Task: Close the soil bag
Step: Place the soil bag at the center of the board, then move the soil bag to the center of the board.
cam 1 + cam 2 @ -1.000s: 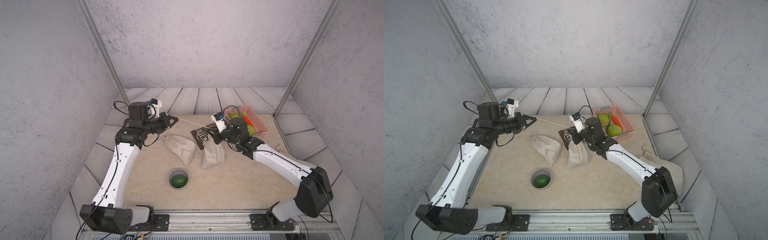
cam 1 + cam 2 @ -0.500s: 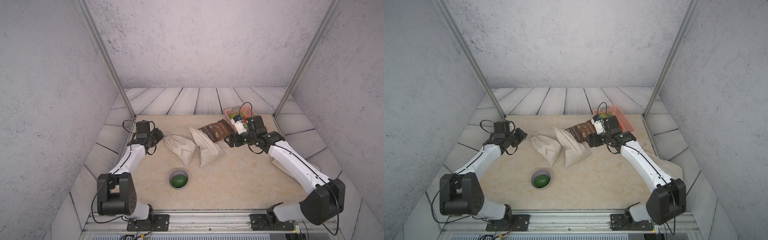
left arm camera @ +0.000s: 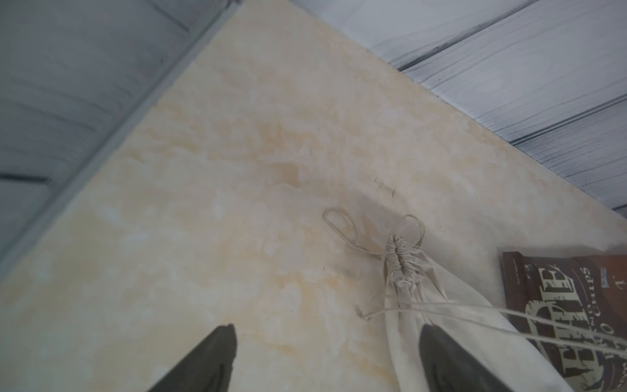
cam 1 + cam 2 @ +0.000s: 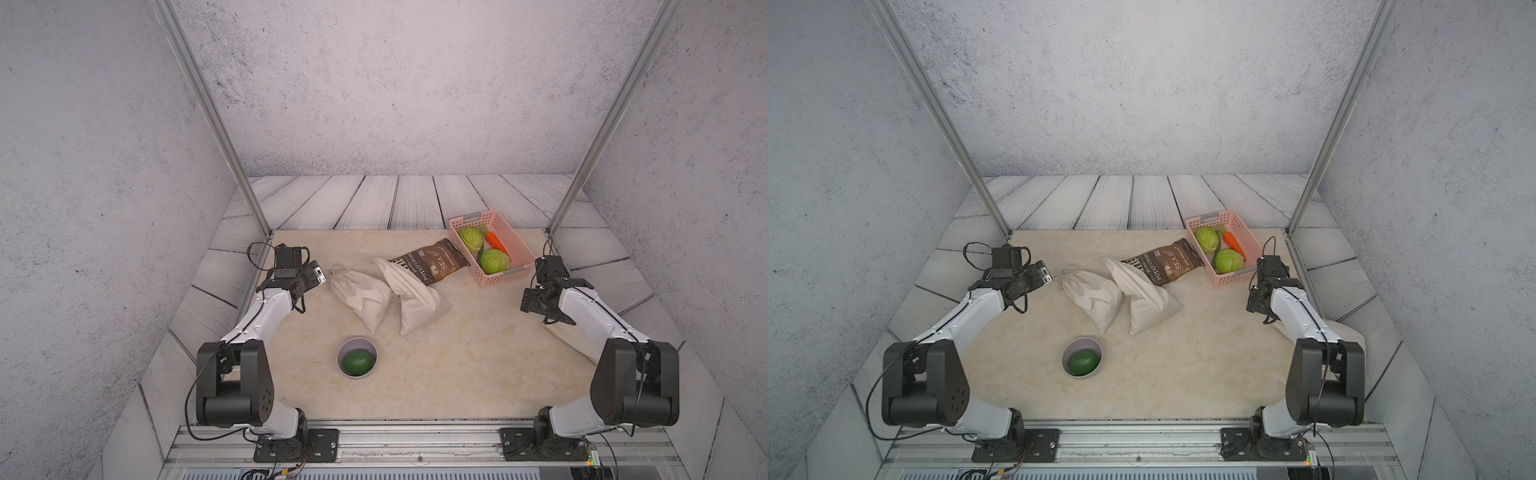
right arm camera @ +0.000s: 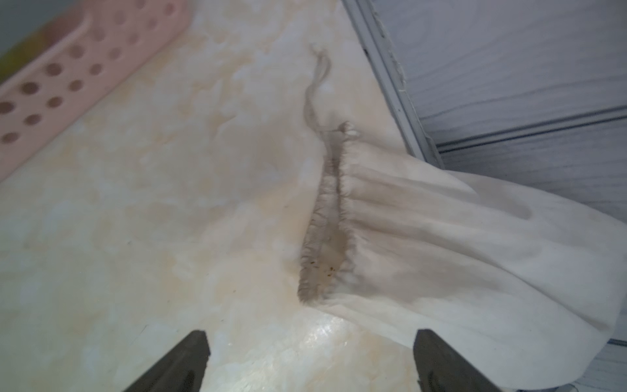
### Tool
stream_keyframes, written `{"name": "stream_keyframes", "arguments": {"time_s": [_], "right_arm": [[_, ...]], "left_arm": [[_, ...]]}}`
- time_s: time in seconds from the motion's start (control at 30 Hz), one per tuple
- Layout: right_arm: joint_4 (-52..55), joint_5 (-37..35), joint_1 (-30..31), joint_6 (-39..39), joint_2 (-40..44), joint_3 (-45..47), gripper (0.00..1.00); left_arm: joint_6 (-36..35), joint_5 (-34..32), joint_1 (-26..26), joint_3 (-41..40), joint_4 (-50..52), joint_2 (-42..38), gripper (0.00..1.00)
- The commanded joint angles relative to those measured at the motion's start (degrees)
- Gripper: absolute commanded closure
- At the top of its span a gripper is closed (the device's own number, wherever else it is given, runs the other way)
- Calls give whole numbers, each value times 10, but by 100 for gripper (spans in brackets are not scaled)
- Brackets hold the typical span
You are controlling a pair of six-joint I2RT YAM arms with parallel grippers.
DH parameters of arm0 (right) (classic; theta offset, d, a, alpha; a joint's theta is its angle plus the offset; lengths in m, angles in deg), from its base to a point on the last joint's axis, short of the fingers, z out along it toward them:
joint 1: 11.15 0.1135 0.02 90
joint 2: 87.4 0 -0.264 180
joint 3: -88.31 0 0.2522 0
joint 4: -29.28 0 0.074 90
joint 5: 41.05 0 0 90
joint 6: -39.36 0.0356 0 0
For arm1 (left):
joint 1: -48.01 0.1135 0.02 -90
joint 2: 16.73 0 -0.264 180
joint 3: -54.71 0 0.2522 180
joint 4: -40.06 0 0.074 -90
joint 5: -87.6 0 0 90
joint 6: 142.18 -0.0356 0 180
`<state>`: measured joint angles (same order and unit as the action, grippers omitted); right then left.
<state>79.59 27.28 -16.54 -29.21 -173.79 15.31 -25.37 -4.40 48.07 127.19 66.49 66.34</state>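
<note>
- The left gripper [image 3: 327,339] and right gripper [image 5: 310,336], at opposite sides of the table [image 4: 478,374], both stand wide, with nothing between their fingers.
- The soil bag [image 4: 415,297], as I read it, is the cloth sack ahead of the left gripper, beyond a second cinched sack [image 4: 361,293], and well apart from the right gripper. Its neck looks drawn to a point just beside the chips bag [image 4: 432,262].
- What seems its loose drawstring [image 3: 475,310] trails over the nearer sack and ends just ahead of the left gripper, so back off upward, jaws wide, to avoid snagging it.
- If the neck proves slack, regrip that free end and pull away from the bag while the right gripper pins the neck.
</note>
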Motion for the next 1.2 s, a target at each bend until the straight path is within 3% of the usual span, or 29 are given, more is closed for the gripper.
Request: {"name": "stream_keyframes", "arguments": {"time_s": [0.0,0.2,0.23,0.37,0.5,0.53,0.77,1.17], "right_arm": [[-21,15,-33,22,-53,-13,1],[-39,118,-84,7,-122,-28,1],[-39,128,-92,3,-130,-30,6],[-50,155,-110,-11,-146,-24,37],[-55,166,-110,-27,-135,-14,92],[-57,170,-110,-28,-128,-9,100],[-36,219,-67,-37,-36,0,100],[43,352,115,-96,159,-55,100]], "left_arm": [[-52,-24,-16,-2,1,-61,1],[-83,3,-47,37,46,-84,2],[-83,13,-54,42,49,-86,2],[-81,60,-106,60,47,-91,1],[-56,137,-154,53,-3,-104,2],[-51,149,-163,49,-14,-107,2],[-35,174,-202,35,-43,-127,2],[-45,187,-287,5,-77,-136,1]]}}
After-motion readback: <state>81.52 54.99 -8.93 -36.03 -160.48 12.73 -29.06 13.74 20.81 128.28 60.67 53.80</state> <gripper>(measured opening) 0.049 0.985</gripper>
